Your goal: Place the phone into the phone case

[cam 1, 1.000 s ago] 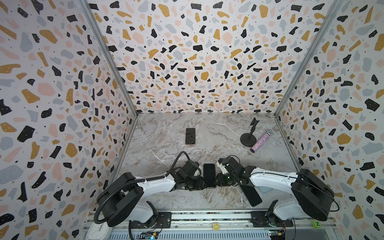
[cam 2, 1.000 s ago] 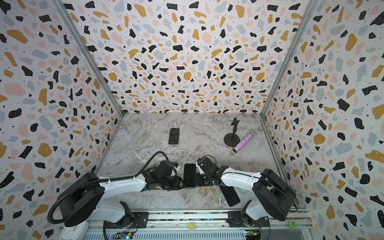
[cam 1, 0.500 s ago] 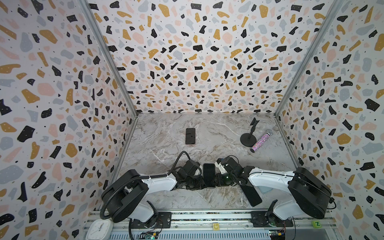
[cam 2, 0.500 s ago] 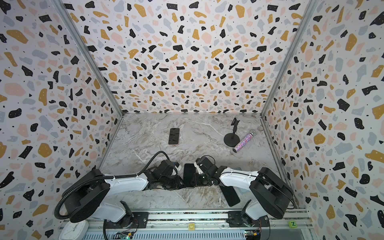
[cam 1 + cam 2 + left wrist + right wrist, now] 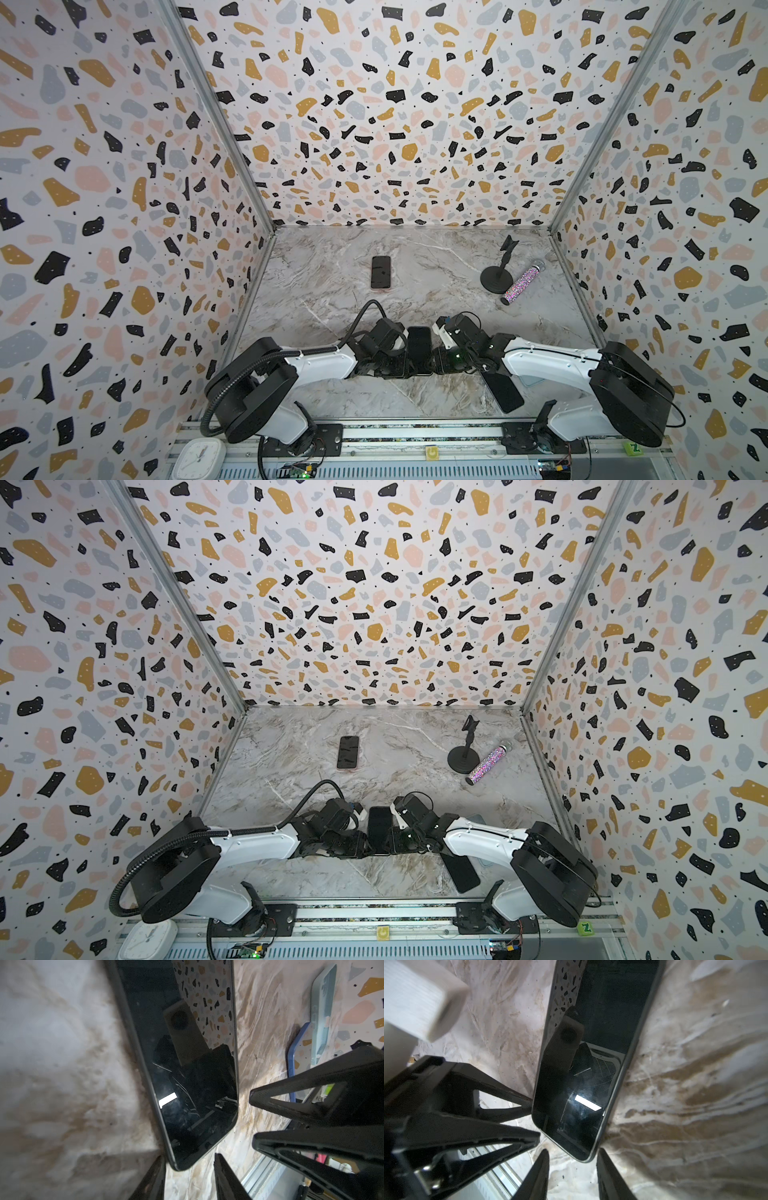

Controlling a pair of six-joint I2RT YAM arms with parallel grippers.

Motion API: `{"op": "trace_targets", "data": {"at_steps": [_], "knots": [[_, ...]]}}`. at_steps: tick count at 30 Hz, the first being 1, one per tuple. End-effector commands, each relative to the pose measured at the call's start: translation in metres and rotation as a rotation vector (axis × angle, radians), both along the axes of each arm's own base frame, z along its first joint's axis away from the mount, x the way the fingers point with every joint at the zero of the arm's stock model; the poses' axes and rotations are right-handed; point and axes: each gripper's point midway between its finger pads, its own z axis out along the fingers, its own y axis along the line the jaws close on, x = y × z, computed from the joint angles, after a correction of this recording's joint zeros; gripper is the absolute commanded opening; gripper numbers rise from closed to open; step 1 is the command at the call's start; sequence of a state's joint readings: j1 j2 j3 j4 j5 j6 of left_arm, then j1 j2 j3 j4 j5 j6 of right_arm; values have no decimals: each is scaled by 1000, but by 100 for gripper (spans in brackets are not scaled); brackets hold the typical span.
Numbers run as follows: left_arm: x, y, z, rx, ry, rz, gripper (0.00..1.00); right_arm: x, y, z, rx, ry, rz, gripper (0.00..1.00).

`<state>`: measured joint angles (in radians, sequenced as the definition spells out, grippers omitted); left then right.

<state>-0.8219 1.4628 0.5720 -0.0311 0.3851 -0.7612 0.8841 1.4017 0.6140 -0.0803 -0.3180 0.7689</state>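
Resting on marble tabletop (image 5: 332,307): phone (image 5: 419,349) | terrazzo-patterned walls (image 5: 395,124) | left end effector (image 5: 189,1156), right end effector (image 5: 573,1150) both released

Both top views: bright, even, diffuse light from above; soft shadows on the table (image 5: 332,299); walls (image 5: 415,124) splayed by the wide lens. Wrist views: dimmer; the phone (image 5: 187,1064) screen mirrors a bright rectangular lamp; near foreground and margins are blurred.

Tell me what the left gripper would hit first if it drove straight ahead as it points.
The dark phone: its near corner lies between the left gripper's open fingers, so it would meet that first, though depth is unclear.
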Motion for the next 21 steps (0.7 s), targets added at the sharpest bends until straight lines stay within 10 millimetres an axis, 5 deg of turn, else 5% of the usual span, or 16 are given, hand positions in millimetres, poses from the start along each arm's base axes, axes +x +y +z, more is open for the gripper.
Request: {"op": "trace_targets", "data": {"at_steps": [1, 9, 21], "knots": [[-8, 31, -25, 170, 19, 10, 42, -7, -3, -9, -23, 13, 11, 40], [-21, 9, -32, 125, 45, -18, 37, -14, 8, -20, -42, 27, 50, 40], [-22, 4, -34, 103, 57, -23, 19, -12, 10, -25, -50, 30, 50, 18]]}}
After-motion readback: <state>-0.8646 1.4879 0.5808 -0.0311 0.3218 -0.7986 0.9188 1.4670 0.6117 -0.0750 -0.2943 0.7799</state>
